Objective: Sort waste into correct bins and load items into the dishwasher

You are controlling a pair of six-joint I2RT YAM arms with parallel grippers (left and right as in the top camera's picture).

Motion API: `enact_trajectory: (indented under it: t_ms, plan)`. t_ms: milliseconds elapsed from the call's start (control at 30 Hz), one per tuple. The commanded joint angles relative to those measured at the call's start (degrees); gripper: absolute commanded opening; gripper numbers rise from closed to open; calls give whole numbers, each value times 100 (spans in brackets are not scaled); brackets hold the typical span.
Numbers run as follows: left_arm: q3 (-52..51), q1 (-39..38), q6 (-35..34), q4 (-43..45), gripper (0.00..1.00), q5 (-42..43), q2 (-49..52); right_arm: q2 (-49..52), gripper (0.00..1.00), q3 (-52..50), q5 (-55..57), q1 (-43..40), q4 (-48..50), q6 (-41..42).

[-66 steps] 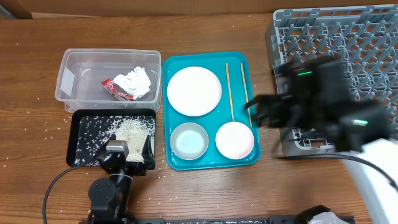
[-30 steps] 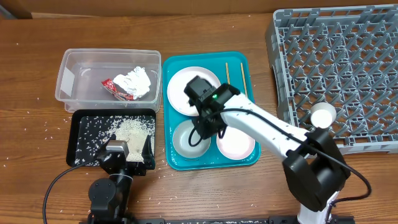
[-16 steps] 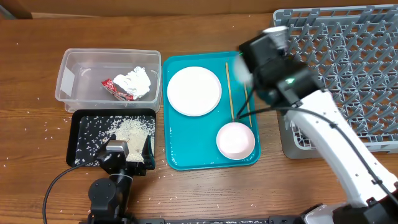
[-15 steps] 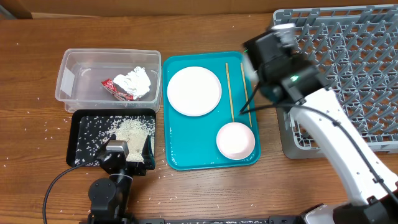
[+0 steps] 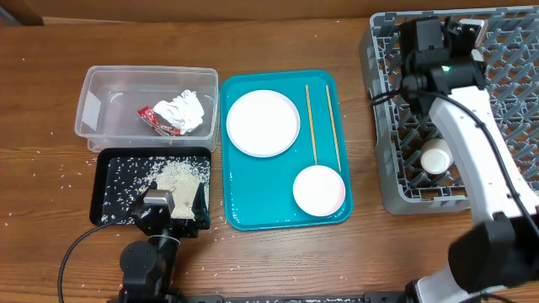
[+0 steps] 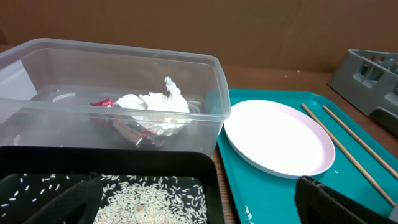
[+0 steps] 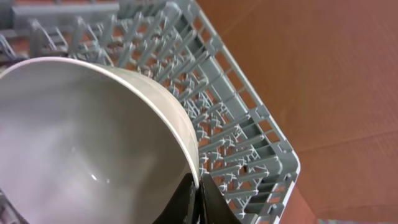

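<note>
Over the far rack [image 7: 249, 143], my right gripper [image 7: 196, 186] pinches the white bowl [image 7: 81, 137] by its rim; I should seat it firmly before releasing. My left gripper [image 5: 173, 210] gapes, empty.

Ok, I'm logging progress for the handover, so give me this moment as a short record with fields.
right gripper: shut on the rim of the white bowl, over the dish rack
left gripper: open, low over the black tray
clear tub: napkin, wrapper
black tray: rice
teal tray: white plate, pink bowl, two chopsticks
in the rack: cup
</note>
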Motion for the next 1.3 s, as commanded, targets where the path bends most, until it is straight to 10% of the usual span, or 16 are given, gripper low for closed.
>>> enact_trajectory:
  t_ms: [0,1267]
  plan:
    - [-37,57,-79,20,100,39,-70,422,4,70,391,22,-37,66]
    - [-37,57,-79,17,100,39,-70,678,4,-420,1093,356,-1220,944]
